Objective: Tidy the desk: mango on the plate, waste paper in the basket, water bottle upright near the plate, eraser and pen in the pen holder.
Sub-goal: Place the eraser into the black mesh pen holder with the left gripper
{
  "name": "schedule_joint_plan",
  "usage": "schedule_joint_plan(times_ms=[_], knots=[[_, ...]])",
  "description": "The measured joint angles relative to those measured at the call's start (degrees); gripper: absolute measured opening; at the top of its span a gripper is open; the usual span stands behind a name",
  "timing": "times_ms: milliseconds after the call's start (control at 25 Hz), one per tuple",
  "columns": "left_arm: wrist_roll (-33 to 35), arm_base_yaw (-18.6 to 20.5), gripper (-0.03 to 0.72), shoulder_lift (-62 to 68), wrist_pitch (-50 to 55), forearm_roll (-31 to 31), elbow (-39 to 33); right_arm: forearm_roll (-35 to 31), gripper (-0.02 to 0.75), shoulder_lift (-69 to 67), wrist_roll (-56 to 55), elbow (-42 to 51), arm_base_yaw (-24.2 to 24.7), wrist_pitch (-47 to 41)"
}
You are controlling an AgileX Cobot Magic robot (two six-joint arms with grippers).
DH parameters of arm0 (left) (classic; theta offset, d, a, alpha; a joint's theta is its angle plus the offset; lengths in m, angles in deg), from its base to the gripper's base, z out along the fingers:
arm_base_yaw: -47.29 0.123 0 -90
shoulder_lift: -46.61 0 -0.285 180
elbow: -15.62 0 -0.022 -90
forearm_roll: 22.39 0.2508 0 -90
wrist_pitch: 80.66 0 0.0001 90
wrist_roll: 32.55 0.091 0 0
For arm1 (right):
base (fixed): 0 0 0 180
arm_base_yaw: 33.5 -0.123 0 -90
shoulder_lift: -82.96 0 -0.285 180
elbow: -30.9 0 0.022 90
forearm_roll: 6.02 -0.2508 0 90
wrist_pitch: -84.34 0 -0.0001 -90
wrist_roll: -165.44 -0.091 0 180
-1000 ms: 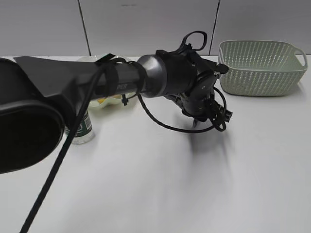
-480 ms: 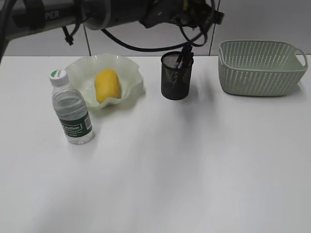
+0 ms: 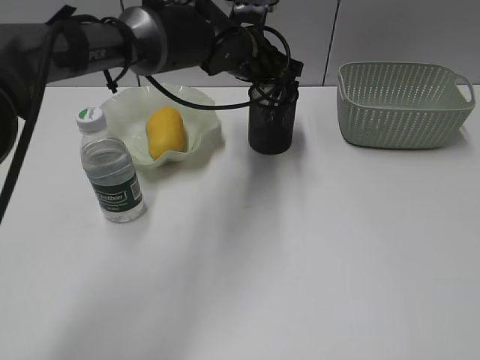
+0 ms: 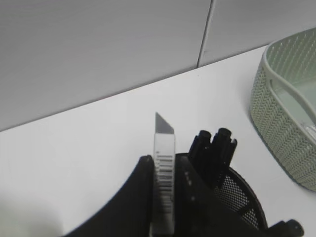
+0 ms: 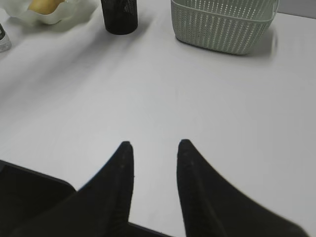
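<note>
My left gripper is shut on the eraser, a white block with a barcode sleeve, right at the rim of the black mesh pen holder. Black pens stand in the holder. In the exterior view the left gripper hangs over the holder's mouth. The mango lies on the ruffled green plate. The water bottle stands upright in front of the plate. My right gripper is open and empty above the bare desk. I see no waste paper.
The green perforated basket stands at the back right, also showing in the right wrist view and the left wrist view. A grey panelled wall runs behind the desk. The left arm stretches across the back left.
The left arm rose from low in front of the camera, swung back, and now has come down onto the pen holder's mouth with the eraser. The other things have not moved.
</note>
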Motion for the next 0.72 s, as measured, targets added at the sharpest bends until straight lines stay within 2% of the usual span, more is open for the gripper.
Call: schedule_joint_plan(times_ms=[160, 360, 440, 560, 720], knots=[[0.0, 0.0, 0.114, 0.0, -0.06, -1.41, 0.0, 0.12, 0.249, 0.0, 0.0, 0.0, 0.0, 0.0], [0.0, 0.0, 0.312, 0.0, 0.57, -2.61, 0.0, 0.16, 0.248, 0.0, 0.0, 0.0, 0.0, 0.0], [0.0, 0.0, 0.366, -0.06, 1.11, -3.04, 0.0, 0.16, 0.248, 0.0, 0.0, 0.0, 0.0, 0.0], [0.48, -0.06, 0.398, -1.15, 2.94, -3.25, 0.0, 0.16, 0.248, 0.0, 0.0, 0.0, 0.0, 0.0], [5.74, -1.0, 0.389, -5.65, 7.48, -3.31, 0.0, 0.19, 0.248, 0.0, 0.0, 0.0, 0.0, 0.0]])
